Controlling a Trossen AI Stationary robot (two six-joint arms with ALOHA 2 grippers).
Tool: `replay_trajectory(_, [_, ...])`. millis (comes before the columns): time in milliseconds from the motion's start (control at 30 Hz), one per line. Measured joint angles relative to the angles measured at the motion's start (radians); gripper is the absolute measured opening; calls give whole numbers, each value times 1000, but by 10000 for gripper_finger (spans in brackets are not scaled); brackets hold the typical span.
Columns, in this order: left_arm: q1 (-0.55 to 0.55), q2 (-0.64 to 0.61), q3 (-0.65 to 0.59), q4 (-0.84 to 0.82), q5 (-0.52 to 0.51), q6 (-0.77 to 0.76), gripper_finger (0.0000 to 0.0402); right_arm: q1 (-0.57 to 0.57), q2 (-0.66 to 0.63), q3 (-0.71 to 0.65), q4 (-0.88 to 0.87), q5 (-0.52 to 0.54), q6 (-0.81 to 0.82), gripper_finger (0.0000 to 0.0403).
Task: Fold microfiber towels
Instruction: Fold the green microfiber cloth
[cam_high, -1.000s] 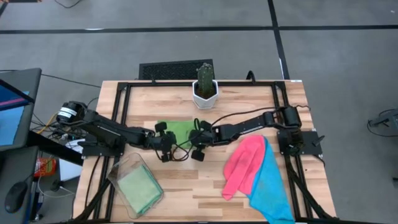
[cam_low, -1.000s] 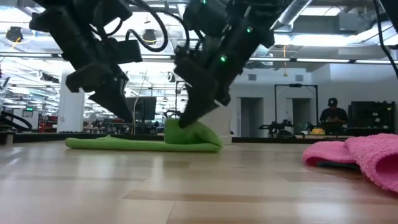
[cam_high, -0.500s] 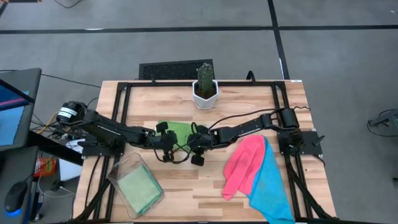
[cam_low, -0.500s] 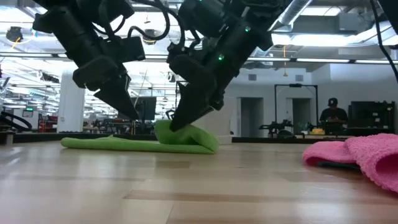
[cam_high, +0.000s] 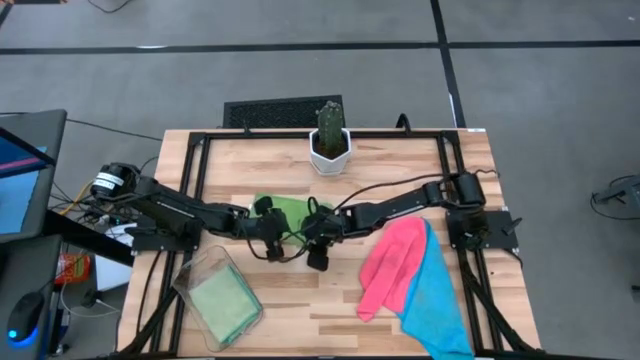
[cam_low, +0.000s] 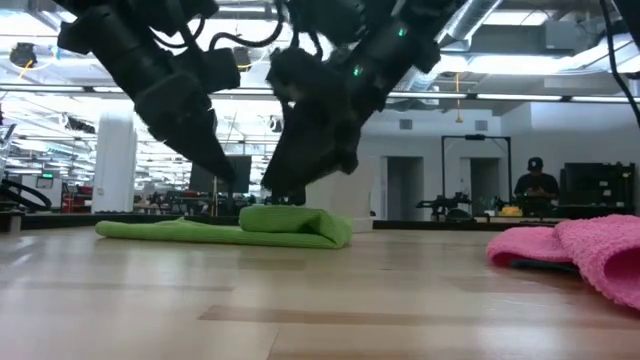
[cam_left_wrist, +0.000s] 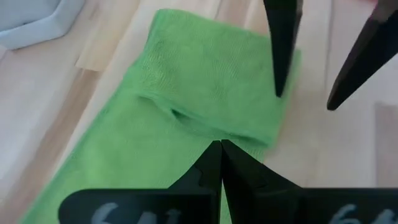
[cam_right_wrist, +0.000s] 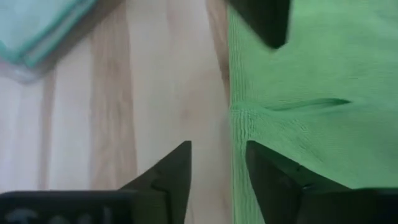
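A light green microfiber towel (cam_high: 288, 211) lies on the table's middle, its right part folded over onto itself (cam_low: 294, 219). My left gripper (cam_left_wrist: 221, 149) is shut and hovers over the fold's edge, a little above the cloth (cam_low: 234, 183). My right gripper (cam_right_wrist: 217, 155) is open, its fingertips just above the towel's near edge; nothing is between them. A hot pink towel (cam_high: 392, 262) lies partly on a sky blue towel (cam_high: 437, 298) at the table's right.
A clear plastic bin (cam_high: 196, 270) with a folded green cloth in it stands at the near left. A potted cactus (cam_high: 330, 143) stands at the far edge. Bare wood lies in front of the green towel. A person (cam_low: 535, 185) stands far off in the room.
My right gripper has opened and let go of the green towel's lifted end, then drawn up and back a little. The raised fold has dropped flat onto the layer beneath. My left gripper has tipped slightly and stays shut above the cloth.
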Motion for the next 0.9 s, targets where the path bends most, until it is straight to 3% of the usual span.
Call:
replay_trajectory(100, [-2,0,0,69,38,-32,0,12,-67,0,-59,33,7,188])
replay_trajectory(333, [-11,0,0,237,52,-57,0,87,-187,-89,-114,252,45,170])
replay_trajectory(600, [-13,161,1,417,112,-97,0,101,-51,-161,47,261,140,153])
replay_trajectory(900, [13,303,10,408,133,-129,0,101,7,-169,55,238,184,143])
